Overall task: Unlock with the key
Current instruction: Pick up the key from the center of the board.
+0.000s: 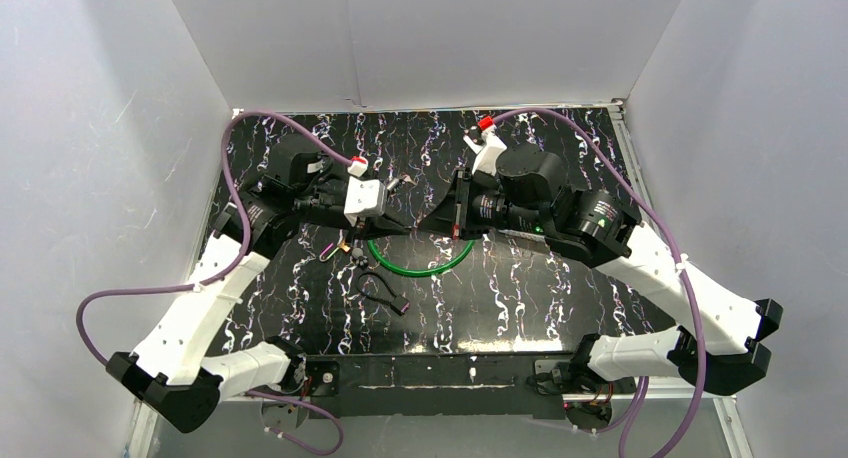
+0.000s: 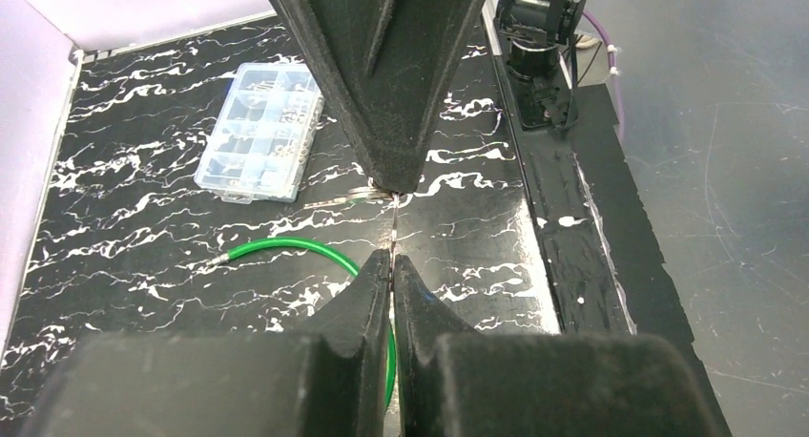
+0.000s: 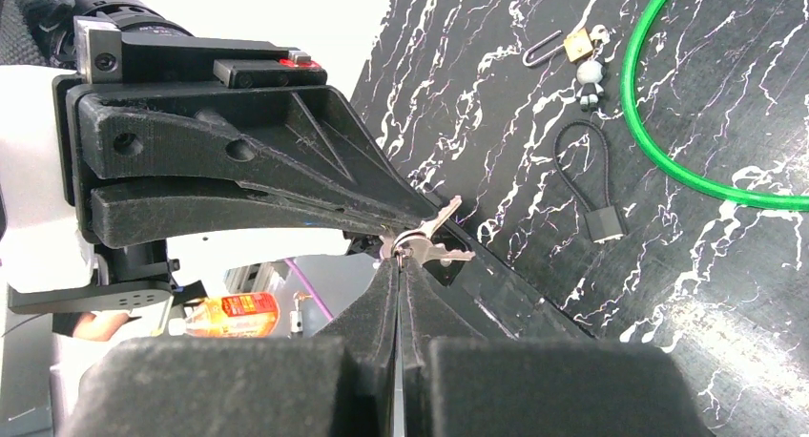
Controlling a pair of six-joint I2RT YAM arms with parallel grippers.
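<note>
With your left gripper [image 2: 391, 261] and right gripper [image 3: 398, 267] both clamped on the key ring [image 3: 420, 239] in mid-air, get one key blade sticking clear before either lets go, since the brass padlock [image 3: 575, 44] lies on the table [image 1: 560, 298] at about 8 o'clock from them in the top view.

Silver keys [image 3: 446, 255], green cable [image 1: 415, 274], black white-veined table [image 1: 560, 298]

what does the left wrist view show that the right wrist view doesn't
Only the left wrist: a clear compartment box on the mat.
Only the right wrist: a brass padlock, a small figure charm beside it, and a black cable lock.
Both: the green cable loop and the keys, pinched between the shut left gripper and the shut right gripper.
</note>
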